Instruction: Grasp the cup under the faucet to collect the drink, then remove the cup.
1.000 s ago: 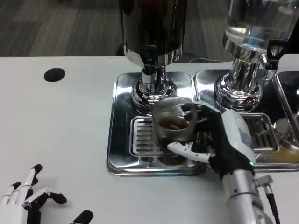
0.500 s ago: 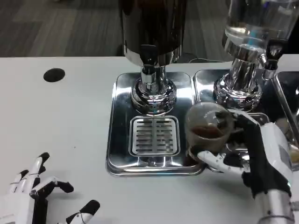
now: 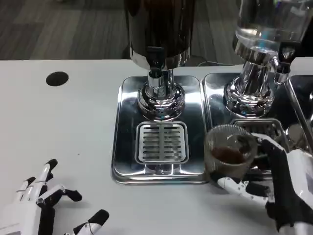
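Dispensers (image 3: 159, 34) block the rear; bare table (image 3: 63, 127) lies open at left.

No readable text, labels, brands or numbers anywhere: none on the dispensers (image 3: 159, 34), trays (image 3: 128, 132), cup (image 3: 229, 152) or desk (image 3: 58, 127).

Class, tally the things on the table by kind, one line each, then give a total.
Drink dispensers: 2 (dark one, clear one)
Steel drip trays: 3 ()
Cups: 1, held by the right hand
Total: 6

Clear cup (image 3: 230, 154), brown drink (image 3: 228, 155)
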